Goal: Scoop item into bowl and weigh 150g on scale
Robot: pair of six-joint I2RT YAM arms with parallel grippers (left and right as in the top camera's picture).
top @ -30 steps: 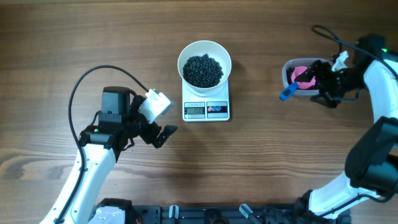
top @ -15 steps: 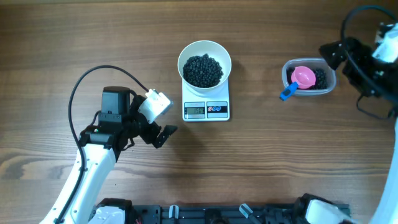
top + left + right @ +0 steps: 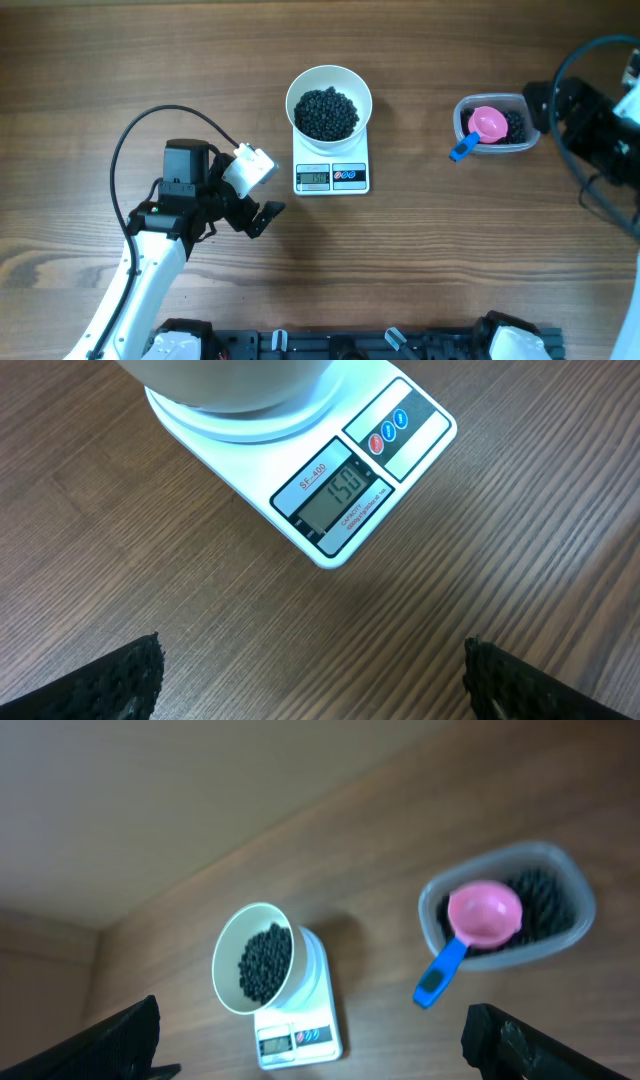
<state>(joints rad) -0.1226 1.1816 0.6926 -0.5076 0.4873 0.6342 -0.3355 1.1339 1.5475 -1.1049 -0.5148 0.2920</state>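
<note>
While the white bowl [image 3: 300,85] of dark berries [image 3: 326,112] sits on the scale [image 3: 331,178], the left gripper [image 3: 315,672] gapes empty near its left front, nearer than the wide, empty right gripper [image 3: 320,1042] beyond the clear container [image 3: 462,120]

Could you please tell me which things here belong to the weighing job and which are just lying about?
Job: white bowl, dark round pieces, scale, pink scoop, clear container.
Lying about: nothing.
</note>
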